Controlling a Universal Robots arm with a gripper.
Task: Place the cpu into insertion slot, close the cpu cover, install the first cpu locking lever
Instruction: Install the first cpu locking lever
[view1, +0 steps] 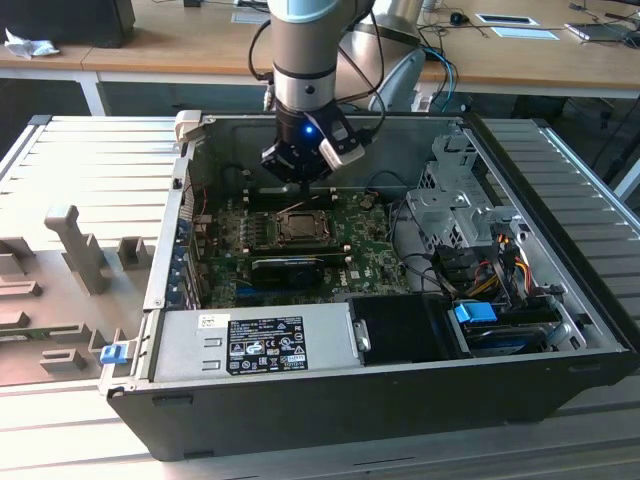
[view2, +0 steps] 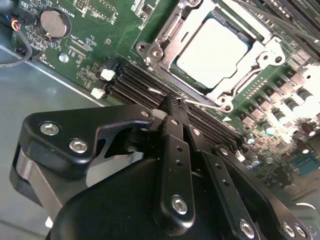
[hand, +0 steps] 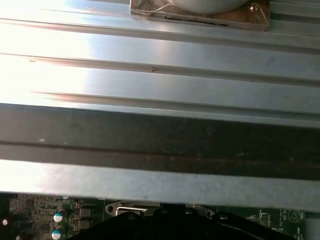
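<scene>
The cpu (view2: 212, 52), a pale silver square, lies in the socket on the green motherboard (view2: 100, 20). The cpu cover (view2: 262, 52), a metal frame, lies flat around it with the chip showing through its window. A thin wire locking lever (view2: 202, 104) runs along the socket's near edge. My gripper (view2: 173, 99) is shut, its black fingers (view2: 175, 150) pressed together with the tips resting on that lever. In the exterior view the gripper (view1: 303, 172) hangs just behind the socket (view1: 300, 228) inside the open computer case.
Black memory slots (view2: 135, 82) lie beside the fingertips, with a coin battery (view2: 54, 22) further off. A smooth metal wall (hand: 160, 75) stands close by. The power supply (view1: 262, 340), drive cage (view1: 455, 205) and cables (view1: 490, 265) crowd the case's front and the exterior view's right.
</scene>
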